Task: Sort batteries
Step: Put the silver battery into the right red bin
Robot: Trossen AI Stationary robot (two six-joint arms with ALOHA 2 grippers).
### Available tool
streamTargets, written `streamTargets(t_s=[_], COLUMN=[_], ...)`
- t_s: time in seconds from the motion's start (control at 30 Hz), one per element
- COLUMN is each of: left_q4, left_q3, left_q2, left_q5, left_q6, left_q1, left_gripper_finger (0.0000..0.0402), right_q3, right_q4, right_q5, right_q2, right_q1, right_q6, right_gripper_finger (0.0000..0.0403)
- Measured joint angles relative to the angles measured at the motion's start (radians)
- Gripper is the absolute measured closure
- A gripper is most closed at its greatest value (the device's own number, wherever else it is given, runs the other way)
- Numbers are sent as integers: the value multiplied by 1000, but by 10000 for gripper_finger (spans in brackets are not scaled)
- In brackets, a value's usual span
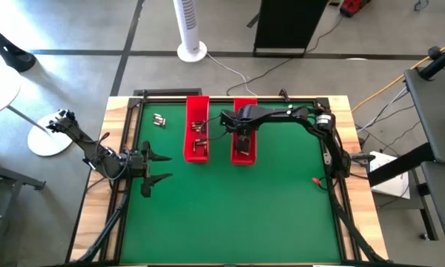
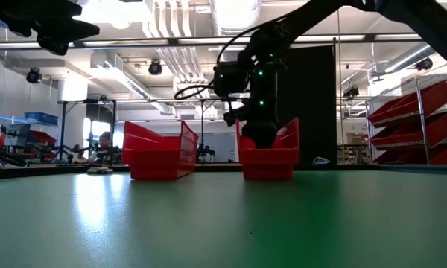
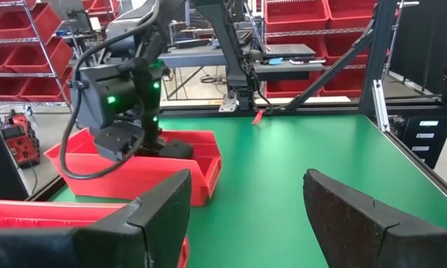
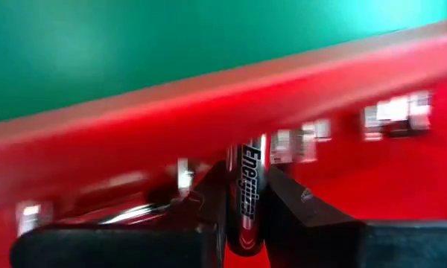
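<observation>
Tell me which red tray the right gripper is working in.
The right-hand red tray: the right gripper, shut on a battery, is over it; the left tray has no gripper.

Two arms, one reaching, one waiting
Right gripper [image 1: 242, 139] at upper centre, fingers clamped; left gripper [image 1: 154, 167] at left, fingers spread.

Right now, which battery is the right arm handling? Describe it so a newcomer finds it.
On the green table stand two red trays; take the right tray. The right gripper reaches into it, shut on the battery. It alone is pinched upright; others lie loose.
</observation>
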Motion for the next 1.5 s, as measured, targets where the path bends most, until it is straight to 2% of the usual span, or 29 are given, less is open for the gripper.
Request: streamTargets(t_s=[0.1,0.17,0.4,1.23,1.5], left_q4=[-6,-8,-8,-22,-21], left_q3=[0,0,0,0,0], left_q2=[0,0,1,2,-3], left_q5=[0,0,0,0,0], left_q6=[0,0,-7,-17,-17], left_q1=[0,0,0,0,0], left_gripper_finger=[167,167,167,167,167], right_q3=[0,-6,-10,-10,-8], right_q4=[-17,-13,-12,-5,-6], right_q5=[-118,-142,-89,-79,-70], right_q2=[0,0,19,39,39], right_q1=[-5,-4,-13,-19,-19], right_q6=[22,22,22,-48,-55], right_gripper_finger=[355,355,355,341,302])
